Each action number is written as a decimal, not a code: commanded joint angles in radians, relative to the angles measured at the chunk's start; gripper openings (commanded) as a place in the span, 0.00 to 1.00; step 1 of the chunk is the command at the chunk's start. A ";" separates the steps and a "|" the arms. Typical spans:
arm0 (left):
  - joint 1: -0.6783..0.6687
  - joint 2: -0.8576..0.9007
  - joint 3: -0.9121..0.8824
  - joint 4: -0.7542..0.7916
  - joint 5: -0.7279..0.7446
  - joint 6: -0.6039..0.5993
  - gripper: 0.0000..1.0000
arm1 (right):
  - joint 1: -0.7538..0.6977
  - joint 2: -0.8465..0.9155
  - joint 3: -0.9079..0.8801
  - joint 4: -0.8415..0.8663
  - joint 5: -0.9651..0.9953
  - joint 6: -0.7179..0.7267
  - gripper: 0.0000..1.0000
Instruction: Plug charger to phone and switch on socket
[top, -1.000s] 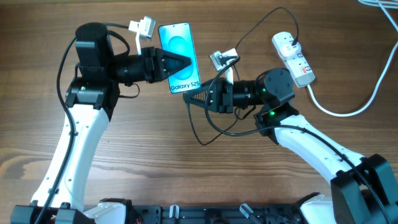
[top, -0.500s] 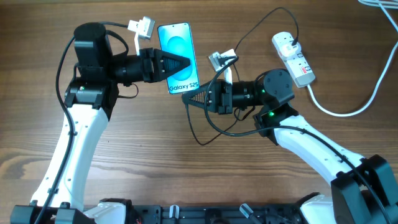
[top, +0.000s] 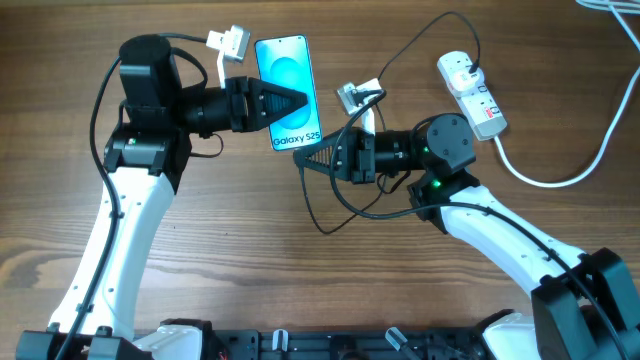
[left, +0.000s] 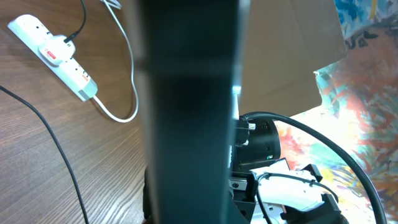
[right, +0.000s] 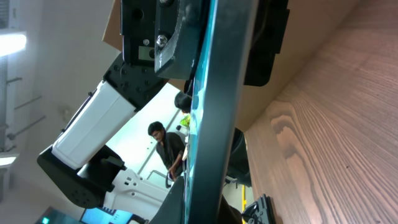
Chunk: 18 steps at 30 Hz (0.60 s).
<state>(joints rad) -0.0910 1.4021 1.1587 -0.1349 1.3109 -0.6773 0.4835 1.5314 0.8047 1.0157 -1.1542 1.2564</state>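
The phone (top: 285, 75), teal screen up, hangs over the table's back middle. My left gripper (top: 298, 104) reaches in from the left and is shut on it. My right gripper (top: 303, 158) comes from the right and is shut on the charger cable's plug at the phone's bottom edge. In the right wrist view the phone (right: 214, 93) runs edge-on down between the fingers. It shows as a dark band down the middle of the left wrist view. The white socket (top: 472, 95) lies at the back right with a white plug in it. The charger cable (top: 420, 35) arcs from there and loops under my right arm; its tip is hidden.
A thick white cord (top: 560, 180) curves from the socket toward the right edge. The black cable's loop (top: 325, 225) lies on the wood in front of the right gripper. The socket (left: 53, 46) and its cord also show at the left wrist view's upper left.
The right gripper's jaws have closed at the phone's bottom edge. Both arms and the phone hold their places.
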 joint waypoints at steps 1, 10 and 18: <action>-0.051 -0.011 -0.001 -0.020 0.068 0.019 0.04 | -0.001 0.002 0.014 0.032 0.145 -0.008 0.46; -0.051 -0.011 -0.001 -0.069 0.068 0.046 0.04 | -0.023 0.003 0.013 0.034 -0.009 -0.053 1.00; -0.058 -0.011 -0.001 -0.133 0.068 0.158 0.04 | -0.086 0.003 0.013 0.023 -0.074 -0.053 0.66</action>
<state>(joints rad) -0.1440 1.4033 1.1568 -0.2600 1.3415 -0.5941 0.4133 1.5322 0.8059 1.0622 -1.1976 1.2198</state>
